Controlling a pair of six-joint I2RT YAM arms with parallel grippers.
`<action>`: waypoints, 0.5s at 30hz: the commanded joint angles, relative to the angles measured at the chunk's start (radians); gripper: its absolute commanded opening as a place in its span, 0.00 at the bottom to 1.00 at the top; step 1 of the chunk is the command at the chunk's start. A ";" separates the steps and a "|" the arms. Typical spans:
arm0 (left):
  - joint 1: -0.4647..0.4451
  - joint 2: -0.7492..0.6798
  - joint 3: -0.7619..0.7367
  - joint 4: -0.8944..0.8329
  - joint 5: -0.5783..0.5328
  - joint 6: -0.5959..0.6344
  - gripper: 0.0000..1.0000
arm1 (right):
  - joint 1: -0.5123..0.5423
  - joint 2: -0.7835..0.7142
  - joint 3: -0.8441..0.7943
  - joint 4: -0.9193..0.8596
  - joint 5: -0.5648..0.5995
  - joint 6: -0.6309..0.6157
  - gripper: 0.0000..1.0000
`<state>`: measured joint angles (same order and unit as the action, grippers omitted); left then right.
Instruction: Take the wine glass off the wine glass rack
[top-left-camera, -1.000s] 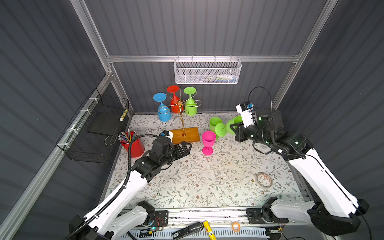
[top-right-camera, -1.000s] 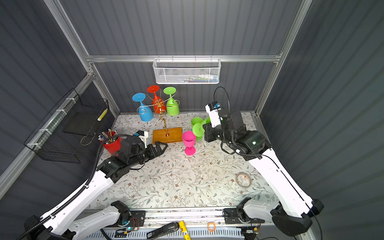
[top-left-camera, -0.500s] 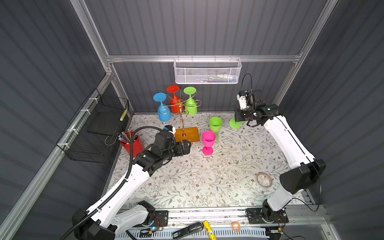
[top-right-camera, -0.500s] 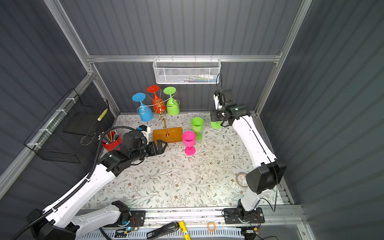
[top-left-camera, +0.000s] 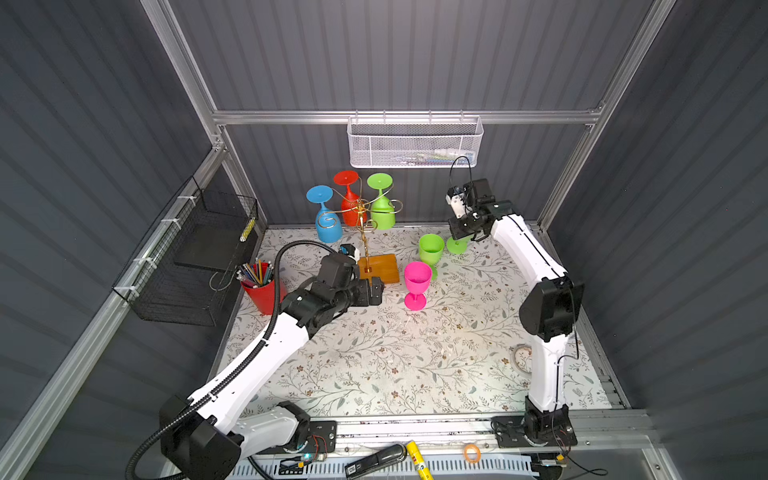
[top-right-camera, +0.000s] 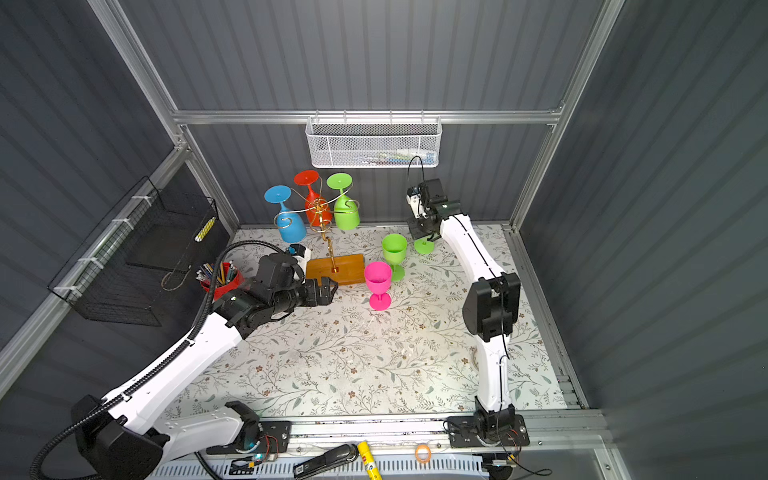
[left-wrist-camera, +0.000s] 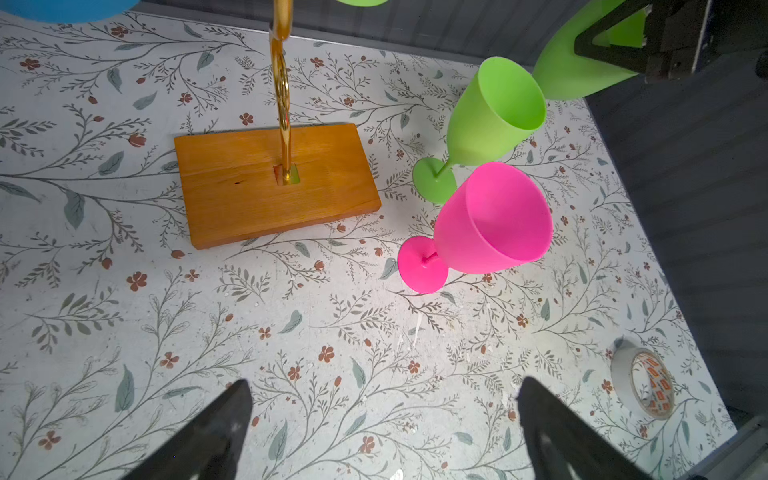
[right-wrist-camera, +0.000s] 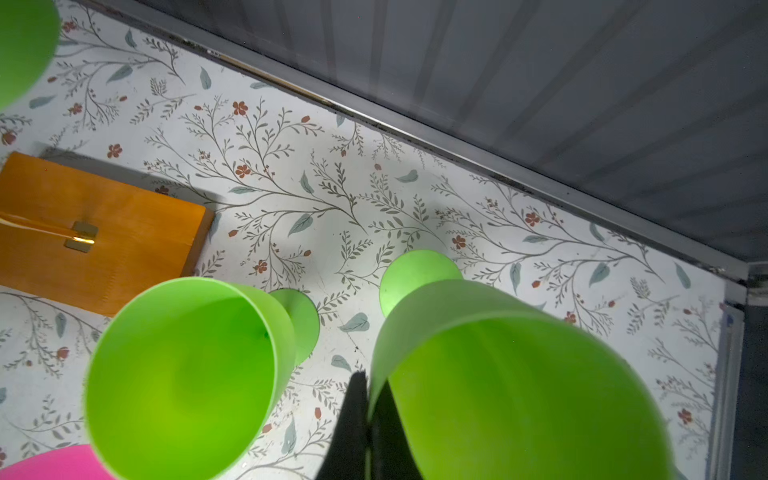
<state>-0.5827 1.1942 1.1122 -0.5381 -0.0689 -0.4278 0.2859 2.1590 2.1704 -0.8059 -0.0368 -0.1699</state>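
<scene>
**Three glasses on the rack, one in my right claw**

Right claw (right-wrist-camera: 368, 399): pressed together on the rim wall of a green wine glass (right-wrist-camera: 519, 374), one finger inside the bowl and one outside. The glass is upright, clear of the rack, at the far right of the table (top-left-camera: 415, 365), close to the back wall. In both top views its foot shows just under the claw (top-left-camera: 464, 230). I cannot tell whether the foot touches the table.

Left claw (left-wrist-camera: 382, 395): spread wide, nothing between the fingers. It sits well above the table, just near of the rack's wooden base.

Wine glass rack (top-left-camera: 361, 212): stands at the far middle of the table on its wooden base (left-wrist-camera: 270, 183). Hanging upside down from its arms are a blue glass (top-left-camera: 326, 224) on the left, a red glass (top-left-camera: 349, 199) at the back and a hanging green glass (top-left-camera: 381, 210) on the right.

On the table, upright: a standing green glass (top-left-camera: 431, 249) right of the base, between the base and my right claw, and a pink glass (top-left-camera: 417, 278) just near of it. The two are close together; I cannot tell whether they touch.
</scene>
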 joint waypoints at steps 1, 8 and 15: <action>0.003 0.020 0.046 -0.014 -0.011 0.035 1.00 | -0.002 0.032 0.053 0.014 -0.038 -0.102 0.00; 0.003 0.051 0.065 -0.007 0.009 0.025 1.00 | -0.004 0.085 0.092 0.008 -0.111 -0.147 0.00; 0.003 0.066 0.052 0.016 0.014 0.018 1.00 | -0.001 0.117 0.103 0.010 -0.140 -0.165 0.00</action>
<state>-0.5827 1.2499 1.1458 -0.5339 -0.0673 -0.4183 0.2859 2.2547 2.2395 -0.8013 -0.1482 -0.3111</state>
